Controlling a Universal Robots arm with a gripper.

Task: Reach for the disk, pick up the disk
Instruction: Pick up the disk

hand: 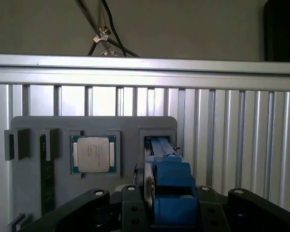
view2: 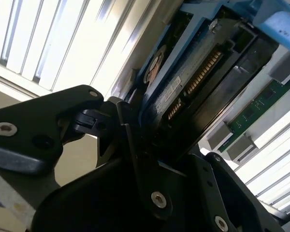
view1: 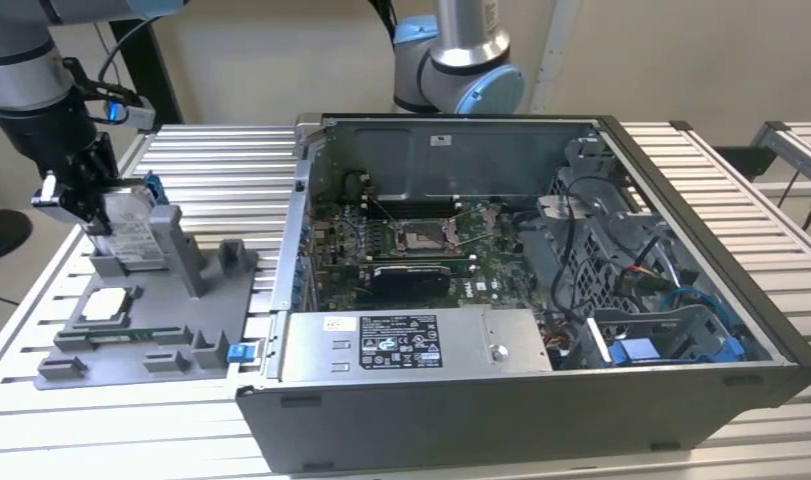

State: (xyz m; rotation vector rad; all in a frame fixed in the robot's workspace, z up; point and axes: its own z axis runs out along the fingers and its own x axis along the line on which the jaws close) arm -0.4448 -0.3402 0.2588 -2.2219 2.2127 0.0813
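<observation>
One disk (view1: 133,235) is seen upright in the grey holder (view1: 178,330) on the tabletop (view1: 218,150), at the exterior view's left. It appears clamped between the closed-in fingers of the end effector (view1: 96,205). If lifted askew, the blue rails (hand: 171,193) could be jammed in the slot and the grip lost.

One disk (view1: 136,235), one chip (view1: 108,303), one memory stick (hand: 47,179) — one fixture tray (view1: 178,350), one open computer case (view1: 512,410).
</observation>
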